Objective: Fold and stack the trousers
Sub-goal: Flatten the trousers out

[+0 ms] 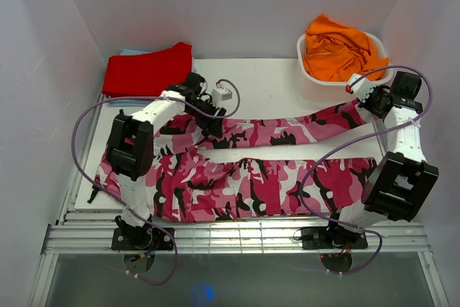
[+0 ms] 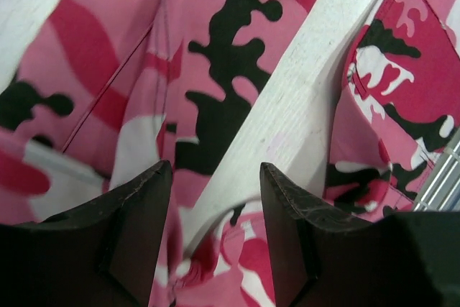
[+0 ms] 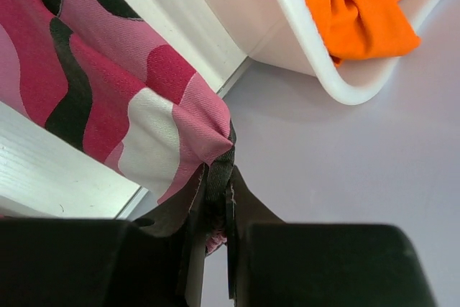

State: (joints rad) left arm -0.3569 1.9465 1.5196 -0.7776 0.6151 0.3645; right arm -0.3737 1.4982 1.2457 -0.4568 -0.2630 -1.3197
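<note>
**Trousers spread across the desk, right hand pinching a leg end**

The trousers (image 1: pixel 244 170) lie flat across the desk (image 1: pixel 273 84). In the top view the waist is at 9 o'clock and both legs run toward 3 o'clock. A bare strip of desk shows between the legs.

The left hand (image 1: pixel 208 124) is over the far leg near where the legs part. Its fingers are part open with nothing between them, and its wrist view shows camouflage cloth and the white strip below. Whether the tips touch the cloth cannot be told.

The right hand (image 3: pixel 214 177) is clamped narrow on the end of the far leg at about 2 o'clock, with the cloth bunched between its fingers.

Just beyond it, at 1 o'clock, a white tub (image 1: pixel 309 80) holds an orange garment (image 1: pixel 338 52). A red garment (image 1: pixel 147 70) lies at 11 o'clock.
</note>
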